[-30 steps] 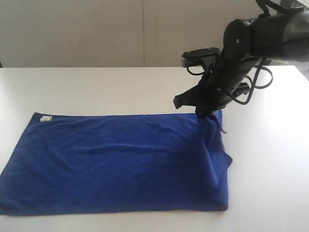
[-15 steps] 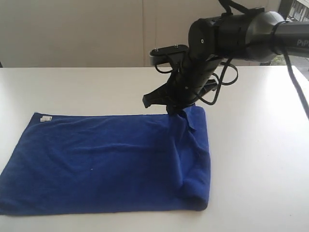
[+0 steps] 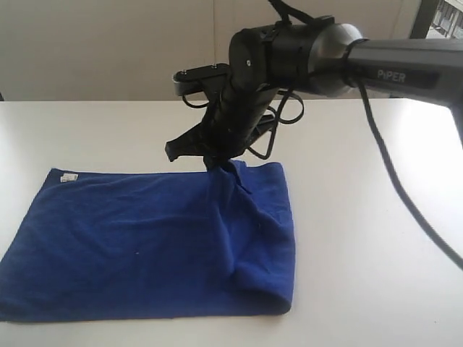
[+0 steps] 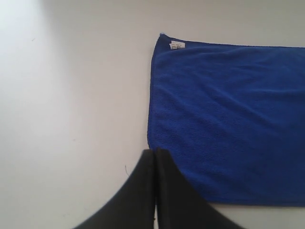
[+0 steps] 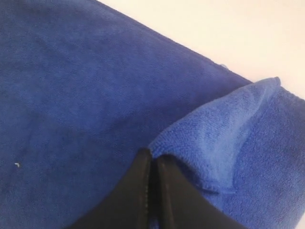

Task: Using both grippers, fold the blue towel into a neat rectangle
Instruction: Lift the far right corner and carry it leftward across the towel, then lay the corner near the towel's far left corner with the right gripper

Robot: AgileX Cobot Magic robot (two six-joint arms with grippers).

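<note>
On the white table (image 3: 383, 238) I see the blue towel (image 3: 130, 246) flat, right end folded over (tag (image 3: 69, 176) at far-left corner); right gripper (image 3: 217, 160) pinches its lifted corner, left gripper (image 4: 155, 153) clenched empty.

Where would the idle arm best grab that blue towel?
The blue towel's near left corner, approached from the table on its left: that end lies flat and free, and the left gripper, shut, hovers well away from it. The right gripper holds the far right corner.
</note>
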